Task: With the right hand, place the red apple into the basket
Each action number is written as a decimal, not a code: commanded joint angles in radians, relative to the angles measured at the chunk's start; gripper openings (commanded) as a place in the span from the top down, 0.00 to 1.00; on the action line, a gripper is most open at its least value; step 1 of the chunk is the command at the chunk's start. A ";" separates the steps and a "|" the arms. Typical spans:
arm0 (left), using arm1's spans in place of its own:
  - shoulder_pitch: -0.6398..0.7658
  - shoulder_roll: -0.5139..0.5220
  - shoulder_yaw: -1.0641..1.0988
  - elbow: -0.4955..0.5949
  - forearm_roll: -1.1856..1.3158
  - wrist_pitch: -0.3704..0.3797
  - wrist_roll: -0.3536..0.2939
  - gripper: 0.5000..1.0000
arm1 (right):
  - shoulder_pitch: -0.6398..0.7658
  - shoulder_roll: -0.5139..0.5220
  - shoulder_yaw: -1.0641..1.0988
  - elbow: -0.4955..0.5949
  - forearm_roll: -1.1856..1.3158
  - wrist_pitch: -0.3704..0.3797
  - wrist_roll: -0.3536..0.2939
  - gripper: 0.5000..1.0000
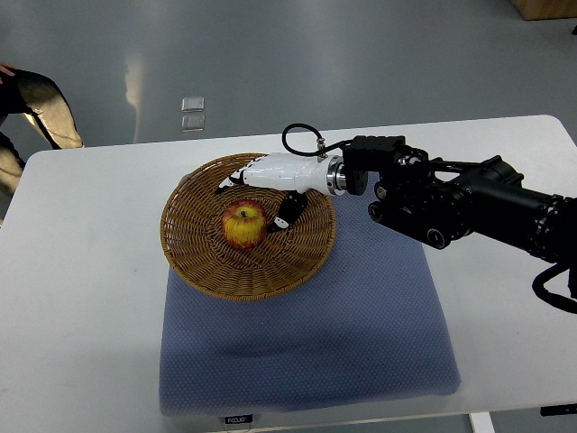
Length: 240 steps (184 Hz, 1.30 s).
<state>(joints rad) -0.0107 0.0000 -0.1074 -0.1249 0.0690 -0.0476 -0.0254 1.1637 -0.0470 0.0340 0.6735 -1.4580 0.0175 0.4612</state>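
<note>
Pad: a blue mat [306, 352] lies on the near part of the white surface [81, 298], probably there to cushion the work area; the basket covers its far left corner.
Basket: a shallow wicker basket [194, 262] sits partly on the mat, partly on the bare surface, its wide mouth easy to reach from above.
Apple: the red apple [244, 223] rests near the basket's middle, stem up, so the placing looks done.
Right hand: the right hand [270, 185] reaches in over the basket's far side, fingers spread and relaxed, holding nothing. One dark fingertip [287, 216] lies just beside the apple; I cannot tell if it touches. That loose pose reads as a release.
Arm: the black forearm [469, 203] crosses from the right edge, held low over the surface to keep the hand inside the rim.
Next: judging by this, only drawing clear without nudging the fruit remains.
Left hand: not visible.
Far: a person's sleeve [41, 104] shows at the left edge.
</note>
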 commanded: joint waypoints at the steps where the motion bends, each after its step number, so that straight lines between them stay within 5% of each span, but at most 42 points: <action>1: 0.000 0.000 0.000 0.001 0.000 0.000 -0.001 0.00 | -0.007 -0.030 0.001 0.000 0.001 -0.002 0.004 0.17; 65: 0.000 0.000 0.000 0.001 0.000 0.000 0.001 0.00 | -0.068 -0.102 0.196 0.000 0.110 0.033 0.005 0.17; 166: 0.000 0.000 0.000 -0.001 0.000 0.000 -0.001 0.00 | -0.197 -0.132 0.311 -0.057 0.947 0.079 0.008 0.17; 240: 0.000 0.000 0.000 0.001 0.000 0.000 -0.001 0.00 | -0.363 -0.108 0.552 -0.058 1.288 0.078 0.004 0.17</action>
<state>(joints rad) -0.0107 0.0000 -0.1074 -0.1250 0.0690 -0.0476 -0.0257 0.8344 -0.1637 0.5432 0.6149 -0.2277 0.0943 0.4645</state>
